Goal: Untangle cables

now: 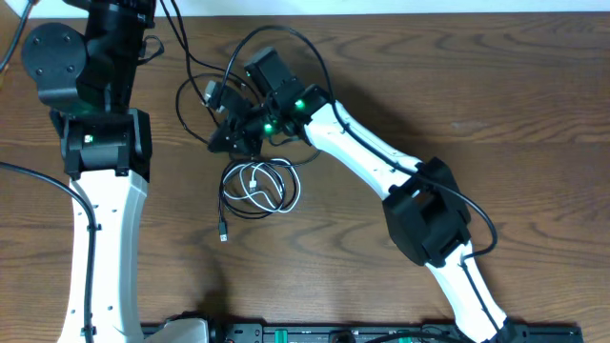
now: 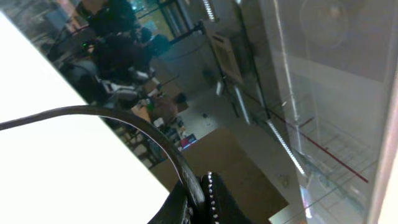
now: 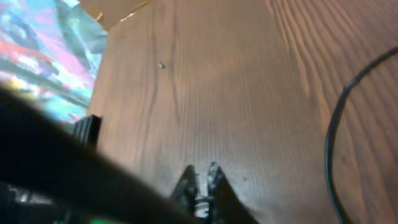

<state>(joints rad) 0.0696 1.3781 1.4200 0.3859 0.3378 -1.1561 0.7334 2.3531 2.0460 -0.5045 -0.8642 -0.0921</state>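
Note:
The cables lie tangled at the table's upper middle. A white cable is coiled inside a black cable's loop, whose plug points toward the front. More black cable arcs above, with a silver plug at the left. My right gripper is held up over the tangle's upper left edge. In the right wrist view it is shut well above the wood, a small pale bit showing low between the fingers. My left gripper is raised, facing away from the table, shut on a black cable.
The left arm stands along the table's left side and the right arm crosses from the front right. A black cable curves over the wood right of the right gripper. A dark blurred shape blocks the right wrist view's lower left.

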